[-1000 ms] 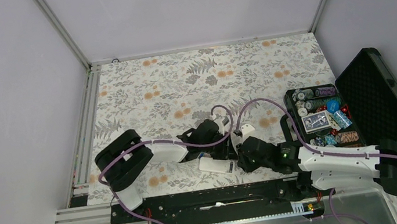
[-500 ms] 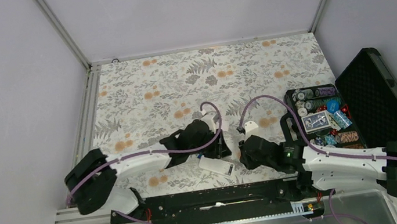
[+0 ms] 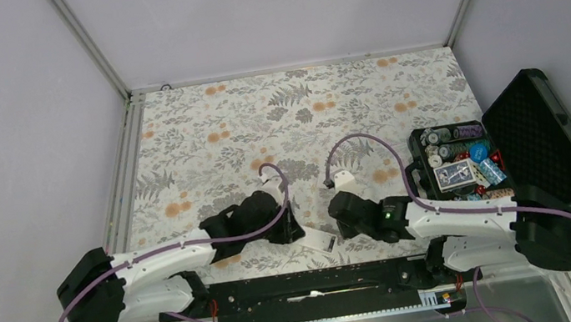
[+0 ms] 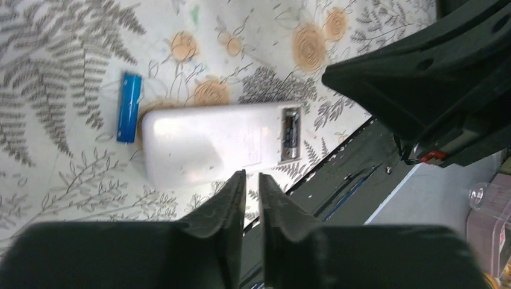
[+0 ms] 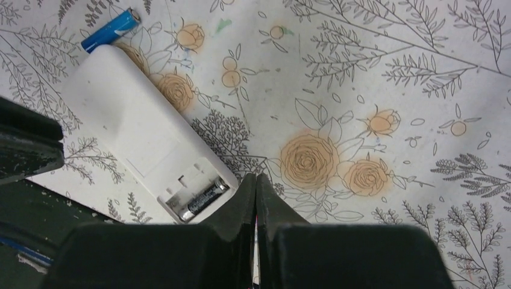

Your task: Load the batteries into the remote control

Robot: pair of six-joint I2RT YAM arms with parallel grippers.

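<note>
Near edge: a black rail (image 3: 307, 280) carries both arm bases. Just beyond it the remote control (image 4: 208, 144) lies back-up on the floral cloth (image 3: 299, 100). Its open battery bay (image 4: 290, 133) is at the end nearest the rail.

Overhead view: only a white sliver of the remote shows between the two gripper heads, which crowd it from either side. The wrist views give its whole back.

Both wrist views: a dark printed cell (image 5: 203, 196) lies in the bay. A blue battery (image 5: 110, 28) lies loose on the cloth just beside the remote's opposite end; touching or apart, cannot tell. The overhead view does not show it, as the left arm's head covers that spot.

Left gripper (image 4: 251, 176): fingers a narrow slit apart with nothing between them, over the remote's long edge near the bay.

Right gripper (image 5: 255, 178): fingers pressed together and empty, tips just beside the bay corner. Contact with the remote cannot be judged.

Left wrist view: the right arm's black head fills the upper right, close to the bay end.

Right side: an open black case (image 3: 544, 133) of poker chips and a card deck (image 3: 454, 175), well apart from the remote.

Room to move lies toward the back, where the cloth runs on to the frame (image 3: 286, 68). The rail hems the near side, the case the right.
</note>
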